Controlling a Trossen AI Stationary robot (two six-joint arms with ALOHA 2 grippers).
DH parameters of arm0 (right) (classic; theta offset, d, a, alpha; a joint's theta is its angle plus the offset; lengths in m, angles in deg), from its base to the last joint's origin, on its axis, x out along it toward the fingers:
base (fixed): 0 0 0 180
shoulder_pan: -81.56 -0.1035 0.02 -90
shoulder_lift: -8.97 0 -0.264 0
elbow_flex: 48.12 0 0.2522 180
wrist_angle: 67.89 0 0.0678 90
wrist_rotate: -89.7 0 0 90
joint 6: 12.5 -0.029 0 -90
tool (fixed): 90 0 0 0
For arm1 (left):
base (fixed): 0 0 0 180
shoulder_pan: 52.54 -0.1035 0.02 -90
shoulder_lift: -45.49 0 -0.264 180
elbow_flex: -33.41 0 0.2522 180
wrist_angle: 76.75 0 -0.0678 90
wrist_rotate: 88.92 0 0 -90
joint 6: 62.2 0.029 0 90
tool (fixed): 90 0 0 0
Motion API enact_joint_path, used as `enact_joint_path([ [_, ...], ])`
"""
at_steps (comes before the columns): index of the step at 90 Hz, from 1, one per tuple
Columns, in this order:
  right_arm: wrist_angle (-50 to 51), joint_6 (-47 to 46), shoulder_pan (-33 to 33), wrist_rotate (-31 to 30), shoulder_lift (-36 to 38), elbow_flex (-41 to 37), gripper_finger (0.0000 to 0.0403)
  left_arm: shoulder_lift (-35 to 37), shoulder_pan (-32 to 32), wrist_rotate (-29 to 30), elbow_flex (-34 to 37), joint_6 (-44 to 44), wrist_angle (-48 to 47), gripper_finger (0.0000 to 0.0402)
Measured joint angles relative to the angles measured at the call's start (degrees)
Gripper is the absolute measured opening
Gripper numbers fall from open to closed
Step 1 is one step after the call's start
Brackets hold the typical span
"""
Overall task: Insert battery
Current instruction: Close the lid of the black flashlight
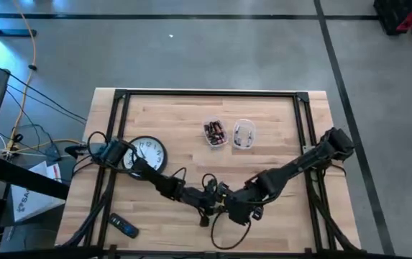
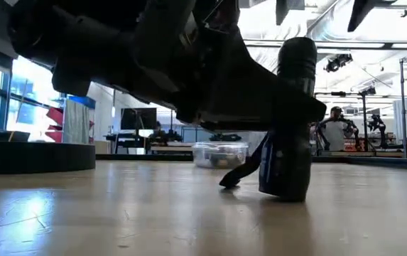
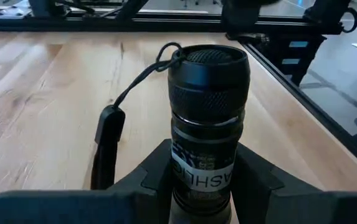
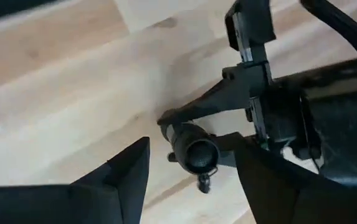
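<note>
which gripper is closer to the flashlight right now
Left. The left gripper is shut on the flashlight, its fingers clamping the body. The right gripper is open and hovers just off the flashlight's end without touching it.

Black flashlight (image 3: 208, 124) with knurled tail and white-lettered label band, clamped between two dark fingers (image 3: 262, 180), wrist cord (image 3: 131, 87) trailing off at eight o'clock. Near table's six o'clock edge; head end touching the wood in the low view.
</note>
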Motion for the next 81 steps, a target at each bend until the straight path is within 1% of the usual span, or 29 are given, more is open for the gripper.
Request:
enact_joint_path([
  [13,-1.0,1.7,1.2,2.1,-1.3,0.0,0.0197,0.0,0.0,-0.1,0.0,0.0,-0.3,0.0092],
  [35,-1.8,4.3,3.2,3.8,-2.0,0.0,0.0197,0.0,0.0,-0.1,0.0,0.0,-0.6,0.0092],
  [60,-1.4,4.4,4.3,5.6,-2.8,0.0,0.0196,0.0,0.0,0.1,0.0,-0.1,-0.9,0.0092],
  [70,-1.4,4.4,4.3,6.1,-2.9,0.0,0.0184,0.0,0.0,0.3,0.0,-0.1,-0.9,0.0092],
  [81,-1.4,4.4,4.3,6.1,-2.9,0.0,0.0159,0.0,0.0,0.3,0.0,-0.2,-0.9,0.0092],
])
